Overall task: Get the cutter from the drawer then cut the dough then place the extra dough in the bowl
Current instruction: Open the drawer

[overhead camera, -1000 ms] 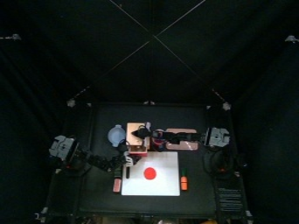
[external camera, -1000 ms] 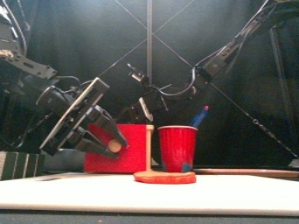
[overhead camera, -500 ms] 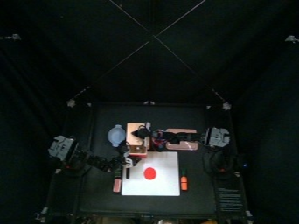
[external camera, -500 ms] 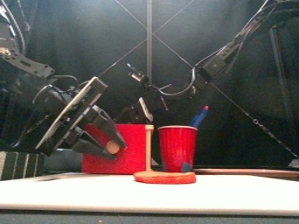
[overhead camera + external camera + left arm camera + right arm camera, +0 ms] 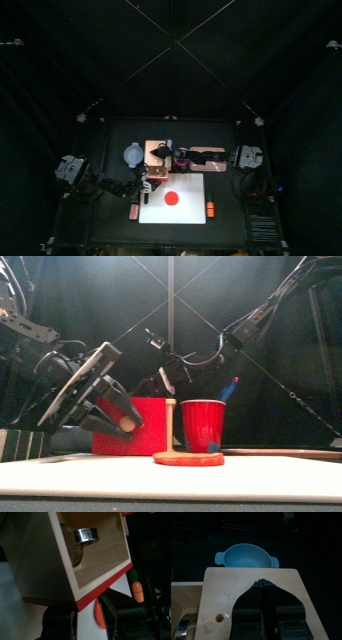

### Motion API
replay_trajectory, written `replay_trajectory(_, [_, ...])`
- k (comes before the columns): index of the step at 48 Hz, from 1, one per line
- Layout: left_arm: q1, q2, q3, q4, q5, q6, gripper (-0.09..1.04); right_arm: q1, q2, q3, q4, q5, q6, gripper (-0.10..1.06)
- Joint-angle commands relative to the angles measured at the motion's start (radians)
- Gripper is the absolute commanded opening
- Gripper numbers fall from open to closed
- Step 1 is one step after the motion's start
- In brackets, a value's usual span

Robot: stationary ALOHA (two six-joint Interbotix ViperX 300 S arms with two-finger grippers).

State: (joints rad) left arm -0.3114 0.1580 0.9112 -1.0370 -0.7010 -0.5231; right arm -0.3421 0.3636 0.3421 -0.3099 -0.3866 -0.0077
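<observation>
Left arm [image 5: 70, 391] comes in low from the left, its wrist tipped down and toward the middle. The left end effector [image 5: 91, 614] slants down and to the right with its two jaws standing apart, a clear gap between them. Right arm [image 5: 267, 306] drops from high on the right, bends, and reaches level just past the middle. The right end effector [image 5: 261, 583] points left and gently down, its jaws pressed together into a single narrow tip. Seen from above, the two end effectors sit near each other, left of centre, with the right one farther back and the left one nearer the front.
</observation>
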Motion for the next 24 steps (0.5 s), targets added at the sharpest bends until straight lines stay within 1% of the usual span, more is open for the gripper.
replay_trajectory(1, [-0.014, -0.018, -0.011, 0.009, -0.005, 0.009, 0.65, -0.009, -0.012, -0.003, 0.000, 0.014, 0.002, -0.07])
replay_trajectory(6, [-0.012, -0.018, -0.009, 0.009, -0.006, 0.009, 0.69, -0.009, -0.012, -0.003, -0.002, 0.014, 0.002, -0.07])
replay_trajectory(16, [-0.012, -0.021, -0.014, 0.011, -0.008, 0.008, 0.82, -0.009, -0.012, -0.002, -0.002, 0.015, 0.002, -0.07])
replay_trajectory(24, [-0.018, -0.037, -0.008, 0.011, -0.008, 0.008, 0.85, -0.008, -0.014, -0.002, -0.003, 0.014, 0.002, -0.07])
